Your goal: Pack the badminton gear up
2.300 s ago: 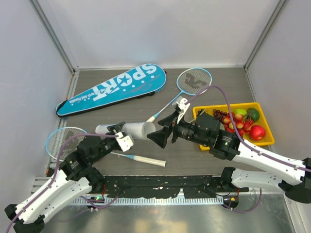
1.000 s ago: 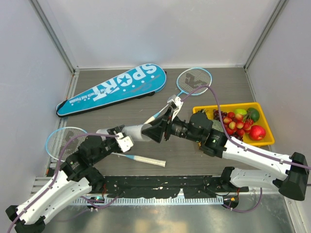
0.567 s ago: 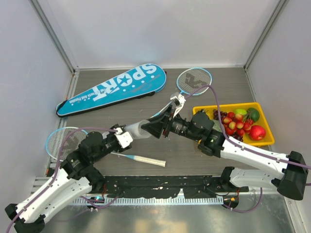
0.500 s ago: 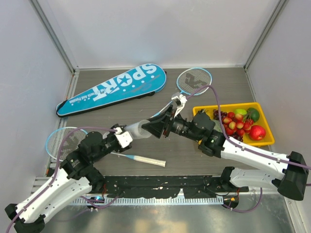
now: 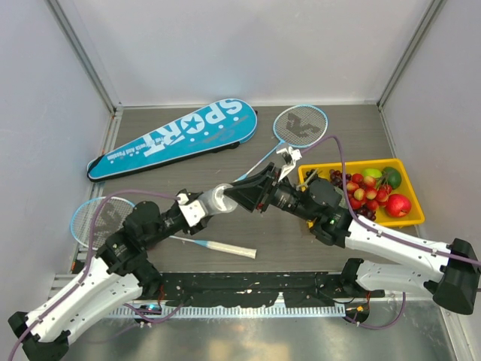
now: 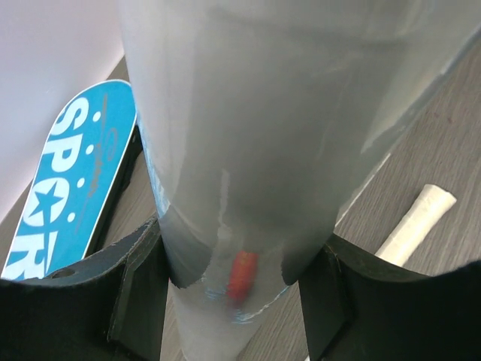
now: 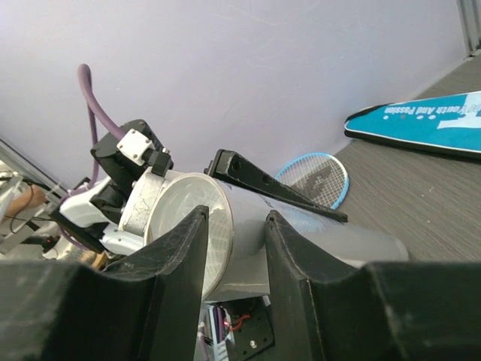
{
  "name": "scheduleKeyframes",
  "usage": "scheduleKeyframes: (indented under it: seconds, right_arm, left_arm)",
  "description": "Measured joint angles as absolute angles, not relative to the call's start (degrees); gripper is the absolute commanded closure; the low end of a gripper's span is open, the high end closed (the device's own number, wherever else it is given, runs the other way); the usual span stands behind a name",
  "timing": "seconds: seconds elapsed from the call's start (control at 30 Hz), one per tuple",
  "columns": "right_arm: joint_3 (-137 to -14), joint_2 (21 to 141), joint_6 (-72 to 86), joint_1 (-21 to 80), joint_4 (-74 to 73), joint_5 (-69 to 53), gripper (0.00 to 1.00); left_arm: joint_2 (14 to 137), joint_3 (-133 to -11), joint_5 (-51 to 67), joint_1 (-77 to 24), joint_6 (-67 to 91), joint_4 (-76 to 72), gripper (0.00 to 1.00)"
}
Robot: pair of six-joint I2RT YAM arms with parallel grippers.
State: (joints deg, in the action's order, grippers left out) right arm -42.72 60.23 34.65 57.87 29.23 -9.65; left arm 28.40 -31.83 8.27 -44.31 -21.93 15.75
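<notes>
My left gripper [image 5: 194,210] is shut on the long white tube [image 5: 214,200], lifted off the table; in the left wrist view its fingers [image 6: 143,286] clamp both sides of the tube [image 6: 248,150], and a red-orange patch shows through the wall. My right gripper [image 5: 234,197] meets the tube's far end. In the right wrist view its gripper [image 7: 234,218] straddles the rim of the tube [image 7: 316,241]; I cannot tell whether it presses. One racket [image 5: 301,124] lies at the back, another [image 5: 98,218] at the left. The blue SPORT bag [image 5: 180,135] lies at the back left.
A yellow tray [image 5: 353,164] of fruit stands on the right, just behind my right arm. Grey walls close in the table on three sides. The left racket's pale handle [image 5: 225,248] lies across the near table in front of the arms' base rail.
The left arm has pushed the tube rightward and tipped its end up. The right gripper moved slightly to the left, and its fingers have narrowed round the tube's end.
</notes>
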Motion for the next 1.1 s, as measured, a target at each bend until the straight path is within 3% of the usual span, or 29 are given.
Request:
scheduleKeyframes:
  seconds: [0.17,0.4,0.63,0.7,0.77,0.87,0.9,1.03,1.07,1.1]
  right_arm:
    - [-41.82,60.58,36.82,57.87,33.41,-10.22,0.73]
    - [-40.60,61.65,39.20,57.63,37.26,-11.18,0.95]
    - [-40.16,62.76,41.12,57.60,40.84,-12.03,0.93]
    - [-39.92,62.67,41.19,57.58,40.91,-11.90,0.83]
    - [-39.92,62.24,41.10,57.49,40.07,-11.77,0.63]
    - [-41.39,60.36,40.21,57.49,35.22,-11.49,0.40]
    - [-42.65,59.66,39.44,57.52,31.79,-11.75,0.28]
    - [-46.72,56.73,36.47,57.78,18.85,-12.01,0.03]
    - [-47.37,55.77,35.97,57.78,16.91,-11.73,0.01]
    - [-48.25,54.50,34.85,57.78,14.37,-11.33,0.05]
  left_arm:
    - [28.80,-31.70,10.26,-44.29,-20.99,12.67,1.00]
    - [28.93,-29.28,11.03,-44.07,-22.92,8.32,1.00]
    - [29.65,-29.02,11.77,-43.94,-23.83,6.20,1.00]
    - [29.91,-29.02,11.79,-43.88,-24.10,6.26,1.00]
    - [30.02,-29.02,11.66,-43.88,-24.29,6.39,1.00]
    - [29.71,-29.02,10.98,-44.16,-24.47,7.14,1.00]
    - [29.45,-29.02,10.74,-44.29,-24.43,6.96,1.00]
    - [26.85,-30.00,6.74,-44.95,-24.56,6.72,1.00]
    - [26.59,-30.65,6.09,-45.01,-24.91,7.18,1.00]
    - [26.46,-31.68,4.97,-45.10,-24.84,8.08,1.00]
